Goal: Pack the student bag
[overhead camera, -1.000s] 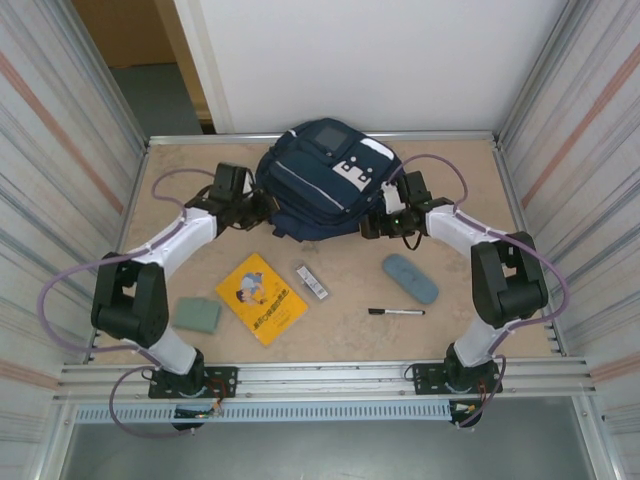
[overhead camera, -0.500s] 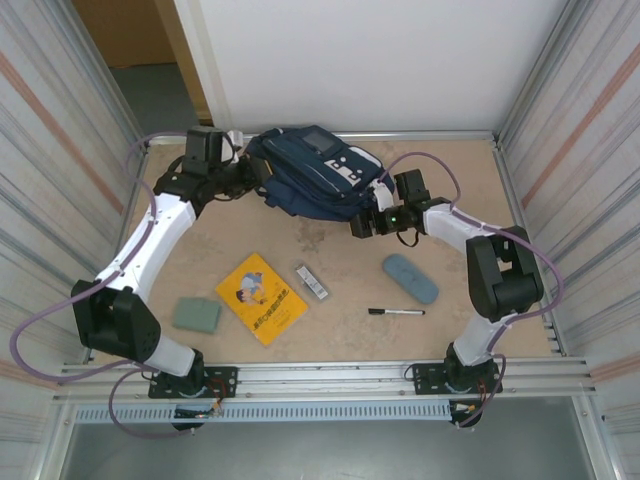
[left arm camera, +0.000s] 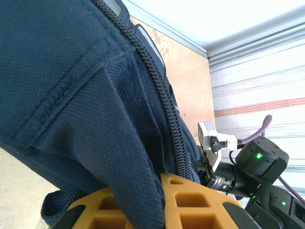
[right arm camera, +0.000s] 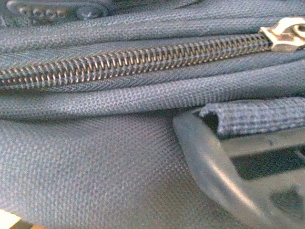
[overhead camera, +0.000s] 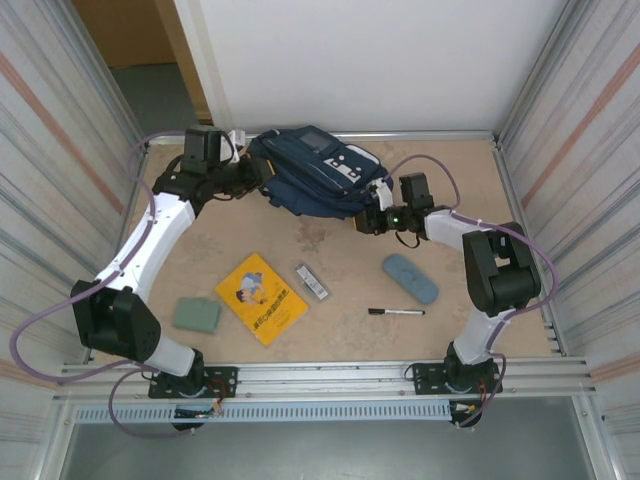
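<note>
Left gripper: clamped on a fold of the student bag at the bag's left end; in the left wrist view navy cloth drapes down over the orange finger pad
Right gripper: pressed against the bag's right lower edge; I cannot tell whether its jaws are apart or closed on anything
Student bag: stretched between the two grippers at the far side of the table, its white-patched pocket facing up, the left end gathered into the left gripper
Zip: runs across the cloth right in front of the right gripper, teeth closed, with the pale metal slider off to that gripper's right
Buckle: grey plastic, lying on the cloth below the zip, a blue webbing strap threaded through it
Yellow book: flat on the table, well back from the left gripper towards the arm bases
Grey-green pouch: just left of the book, also well behind the left gripper
Small white bar: just right of the book, between the grippers and nearer the bases
Blue-grey case: near the right gripper, on its base side
Marker pen: behind the case, farther again from the right gripper
</note>
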`<state>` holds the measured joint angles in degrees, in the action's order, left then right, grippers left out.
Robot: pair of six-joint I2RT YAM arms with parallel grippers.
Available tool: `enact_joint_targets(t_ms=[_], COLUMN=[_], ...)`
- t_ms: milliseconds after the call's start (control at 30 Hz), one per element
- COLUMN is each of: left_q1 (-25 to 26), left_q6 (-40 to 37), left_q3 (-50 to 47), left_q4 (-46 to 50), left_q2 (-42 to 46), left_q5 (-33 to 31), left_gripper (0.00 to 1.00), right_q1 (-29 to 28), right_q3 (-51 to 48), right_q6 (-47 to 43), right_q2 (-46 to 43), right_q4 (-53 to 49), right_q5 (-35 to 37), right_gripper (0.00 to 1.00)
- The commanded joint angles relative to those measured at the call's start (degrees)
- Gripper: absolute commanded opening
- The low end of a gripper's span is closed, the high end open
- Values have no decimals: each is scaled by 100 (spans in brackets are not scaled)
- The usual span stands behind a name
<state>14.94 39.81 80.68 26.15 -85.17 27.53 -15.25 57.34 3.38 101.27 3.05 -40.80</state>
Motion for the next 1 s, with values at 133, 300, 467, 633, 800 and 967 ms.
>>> enact_joint_targets(t_ms=[133,300,467,633,800,967], left_q1=[-126,-237,-262,-269,-263,-281], left_q6=[-205,-97,-148,-5,217,608], left_q3=[39,-78,-72,-28,101,204], left_q4=[-317,-399,-344,-246,-194,-311], left_q2=[301,229,211,316,421,327], left_q5=[232,362,421,647,906,1345], left_gripper=[5,5,5,5,5,5], right_q1=[13,4,-93,40,115,105], right_q3=[-141,-209,-392,-628,-544,-9], right_q6=[-266,-457,-501,-155,-66,-219], right_q2=[-535,-678,-840,-947,-454,81], right_q4=[-328,-580,-589,-233,203,338], right_q5=[32,316,781,968,813,-48], right_gripper=[1,0,37,56,64,61])
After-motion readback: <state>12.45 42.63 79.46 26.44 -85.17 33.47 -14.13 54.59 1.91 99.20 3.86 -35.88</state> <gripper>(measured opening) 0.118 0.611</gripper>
